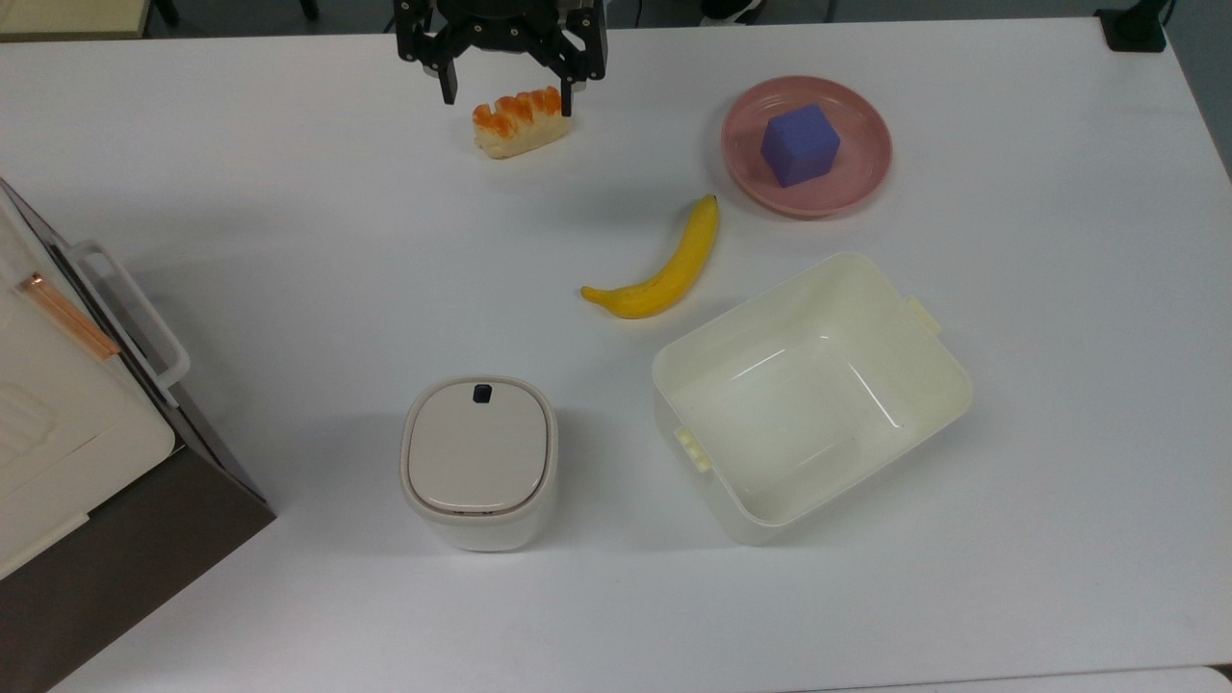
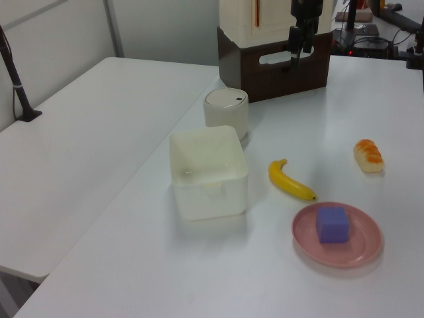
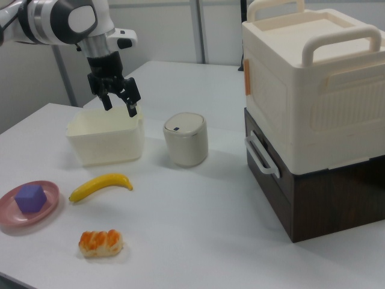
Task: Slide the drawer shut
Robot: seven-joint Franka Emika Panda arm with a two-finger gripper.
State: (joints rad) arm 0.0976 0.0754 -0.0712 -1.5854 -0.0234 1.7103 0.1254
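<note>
The drawer (image 3: 269,180) is the dark brown front with a white loop handle (image 3: 261,157) at the bottom of the dark cabinet (image 3: 337,192). Its front looks level with the cabinet body. The top view has the handle (image 1: 132,310) at the far left, and the left view has the drawer front (image 2: 278,69) at the back. My gripper (image 1: 506,99) hangs high at the top view's top edge, over the bread, fingers spread wide and holding nothing. In the right view the gripper (image 3: 120,103) is far left of the cabinet, above the cream bin. In the left view the gripper (image 2: 296,53) overlaps the drawer front.
A cream crate (image 3: 313,84) rests on the cabinet. On the white table are a beige lidded container (image 1: 478,462), a large cream bin (image 1: 664,371), a banana (image 1: 664,269), a bread piece (image 1: 520,123) and a pink plate (image 1: 741,164) holding a purple cube (image 1: 799,144).
</note>
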